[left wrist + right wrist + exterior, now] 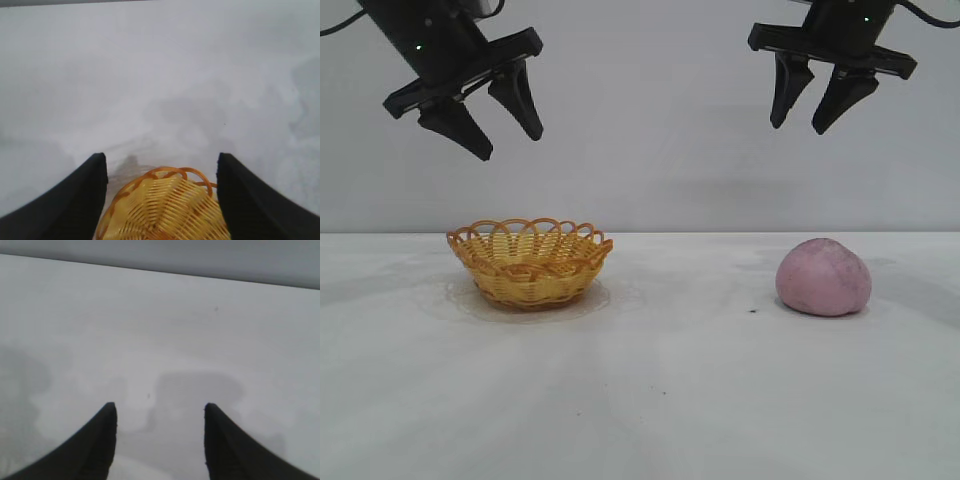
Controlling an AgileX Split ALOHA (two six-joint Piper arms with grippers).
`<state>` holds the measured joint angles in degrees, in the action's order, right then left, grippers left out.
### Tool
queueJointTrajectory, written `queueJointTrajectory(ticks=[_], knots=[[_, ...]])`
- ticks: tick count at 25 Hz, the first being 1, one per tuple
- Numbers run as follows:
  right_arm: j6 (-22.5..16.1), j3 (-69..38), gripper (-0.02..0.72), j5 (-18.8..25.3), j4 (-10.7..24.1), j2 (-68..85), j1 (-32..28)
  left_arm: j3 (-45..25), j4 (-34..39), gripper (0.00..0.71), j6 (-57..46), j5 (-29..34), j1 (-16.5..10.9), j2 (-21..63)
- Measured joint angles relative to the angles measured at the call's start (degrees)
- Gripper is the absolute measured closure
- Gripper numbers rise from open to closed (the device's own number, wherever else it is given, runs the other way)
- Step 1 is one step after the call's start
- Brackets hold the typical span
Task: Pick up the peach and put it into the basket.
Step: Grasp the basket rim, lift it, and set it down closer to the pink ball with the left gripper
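both tools hang high above the bench [650, 400], well clear of everything on it. left tool [510, 133] sits over the basket [529, 262], tilted down, its two dark fingers [521, 98] spread apart with nothing between them. from the left wrist view the same fingers [80, 200] frame part of the basket's [165, 210] woven floor and looped rim, and no contact shows. right tool [797, 124] hovers above the peach [823, 277], also tilted down, its fingers [789, 88] parted, somewhat narrower than the left pair, and gripping nothing. in the right wrist view its fingers [95, 445] stand apart over bare bench [160, 340] with only shadow below them.

the basket rests upright on the bench at the left side of the exterior view, yellow-orange, shallow, with a scalloped rim of open loops. what can be seen of its inside holds nothing. the peach lies on the bench at the right side, well apart from the basket, dusty pink and dome-shaped, touched by neither tool.
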<state>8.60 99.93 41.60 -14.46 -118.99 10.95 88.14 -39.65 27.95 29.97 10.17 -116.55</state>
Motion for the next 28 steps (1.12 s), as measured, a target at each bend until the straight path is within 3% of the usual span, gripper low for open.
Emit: queueJointTrajectory(ticks=[16, 25, 28], knots=[[0.0, 0.0, 0.385, 0.38, 0.56, 0.0, 0.0, 0.12, 0.38, 0.26, 1.85, 1.42, 0.0, 0.0], [0.0, 0.0, 0.385, 1.23, 0.95, 0.0, 0.0, 6.94, 19.66, 0.26, 4.82, 15.68, 0.0, 0.0], [0.0, 0.0, 0.385, 1.57, 1.06, 0.0, 0.0, 9.77, 22.69, 0.26, 5.46, 20.24, 0.0, -0.24]])
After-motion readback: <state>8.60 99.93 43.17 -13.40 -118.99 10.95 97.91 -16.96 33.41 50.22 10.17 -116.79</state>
